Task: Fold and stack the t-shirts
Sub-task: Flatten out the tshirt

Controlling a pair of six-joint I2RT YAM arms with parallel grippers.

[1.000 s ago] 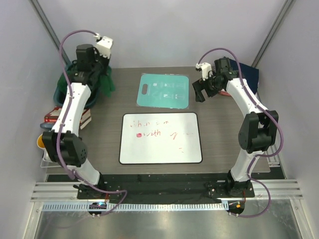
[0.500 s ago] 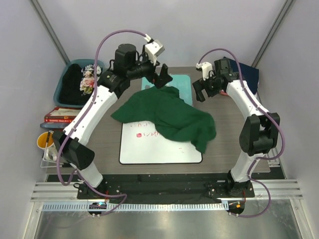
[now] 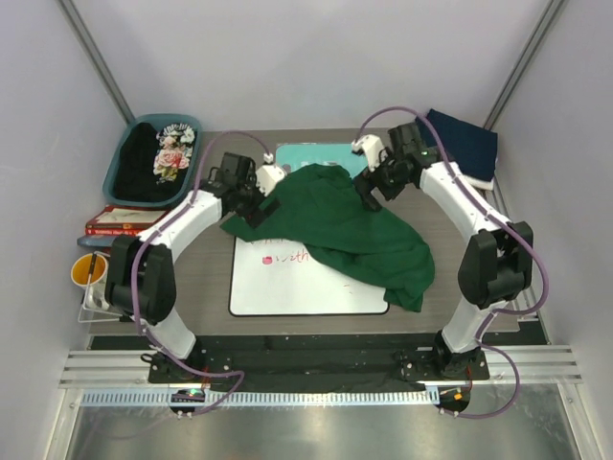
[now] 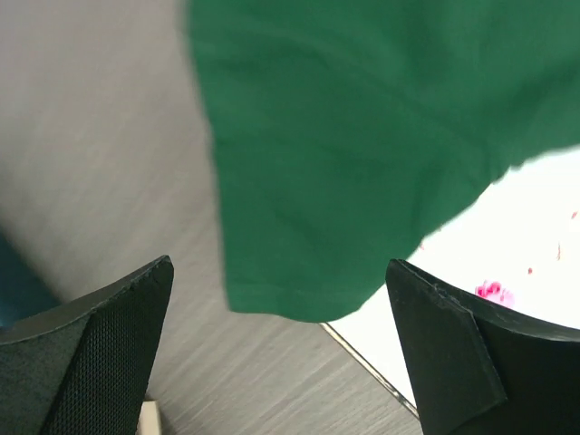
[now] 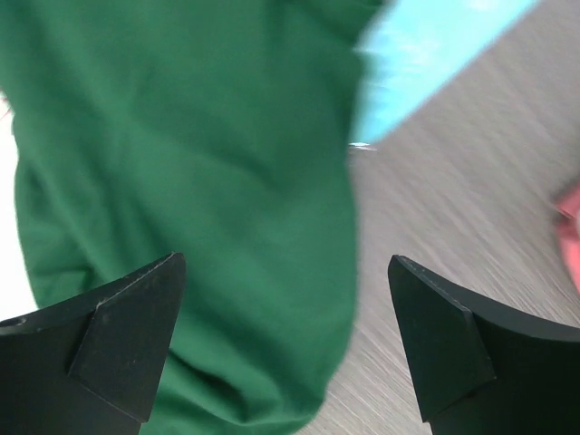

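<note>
- Now the dark green t-shirt [image 3: 335, 230] lies rumpled across the whiteboard [image 3: 287, 287] and the teal board [image 3: 295, 153], in the middle of the table.
- My left gripper [image 4: 279, 272] hangs with jaws apart over the shirt's left edge. My right gripper [image 5: 285, 267] is likewise spread over its far right edge.
- I judge spreading comes first: I pinch one layer at each edge, then draw the edges apart evenly until the shirt is flat.

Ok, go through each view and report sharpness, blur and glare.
Top external: evenly lit and sharp across the green t-shirt. Left wrist: the cloth looks slightly soft, and the whiteboard is nearly blown out to white. Right wrist: streaky blur on the teal board and on the table grain.
</note>
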